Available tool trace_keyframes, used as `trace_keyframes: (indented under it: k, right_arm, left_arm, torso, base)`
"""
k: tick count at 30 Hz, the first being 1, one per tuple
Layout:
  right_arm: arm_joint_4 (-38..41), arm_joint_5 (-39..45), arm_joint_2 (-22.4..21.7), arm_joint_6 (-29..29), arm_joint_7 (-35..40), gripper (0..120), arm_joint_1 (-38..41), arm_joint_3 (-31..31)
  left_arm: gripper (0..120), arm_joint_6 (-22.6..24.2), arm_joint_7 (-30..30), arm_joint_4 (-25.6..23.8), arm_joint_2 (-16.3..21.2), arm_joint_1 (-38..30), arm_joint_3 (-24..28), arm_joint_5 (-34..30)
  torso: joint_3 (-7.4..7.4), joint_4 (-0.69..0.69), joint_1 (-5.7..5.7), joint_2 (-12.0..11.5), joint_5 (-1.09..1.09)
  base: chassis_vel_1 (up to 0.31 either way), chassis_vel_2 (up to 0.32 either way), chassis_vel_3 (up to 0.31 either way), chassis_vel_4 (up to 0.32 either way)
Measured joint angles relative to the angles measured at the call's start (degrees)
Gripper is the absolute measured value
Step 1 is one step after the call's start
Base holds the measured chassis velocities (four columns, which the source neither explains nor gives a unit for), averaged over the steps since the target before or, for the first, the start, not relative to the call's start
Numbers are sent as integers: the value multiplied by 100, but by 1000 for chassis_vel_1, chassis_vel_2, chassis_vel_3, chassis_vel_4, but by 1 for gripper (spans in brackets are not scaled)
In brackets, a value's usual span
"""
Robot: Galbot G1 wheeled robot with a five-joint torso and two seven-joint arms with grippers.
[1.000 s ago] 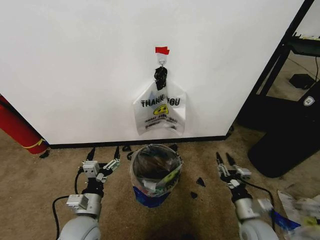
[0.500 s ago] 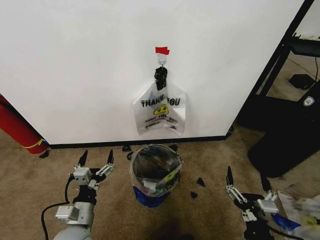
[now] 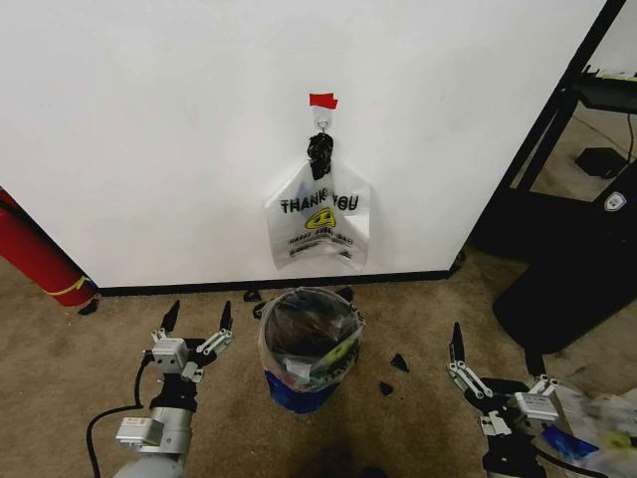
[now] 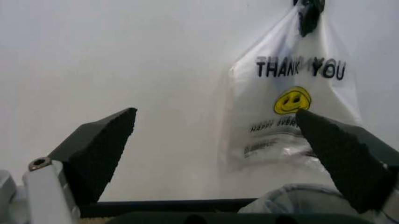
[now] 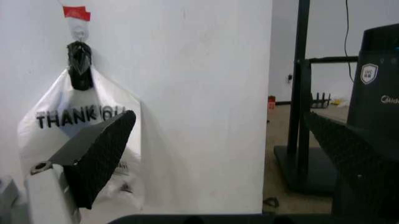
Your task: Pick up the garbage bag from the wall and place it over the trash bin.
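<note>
Hanging on wall from small hook under red tape: garbage bag, handles bunched dark at hook, "THANK YOU" print and yellow smiley facing out. Trash bin on carpet directly below bag, lined with clear plastic, near baseboard. Left gripper raised above bin height, to left of bin, fingers spread, empty. Right gripper raised on right, well apart from bin, fingers spread wide, empty.
</note>
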Motion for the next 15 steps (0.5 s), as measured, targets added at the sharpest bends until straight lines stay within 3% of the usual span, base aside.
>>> trace_keyframes:
  k: [15]
  right_arm:
    - [337, -311, 16, -264, 57, 100, 9, -114]
  left_arm:
    - [100, 21, -101, -89, 132, -72, 96, -19]
  torso:
    - [0, 1, 0, 0, 0]
  base:
    - [0, 0, 0, 0]
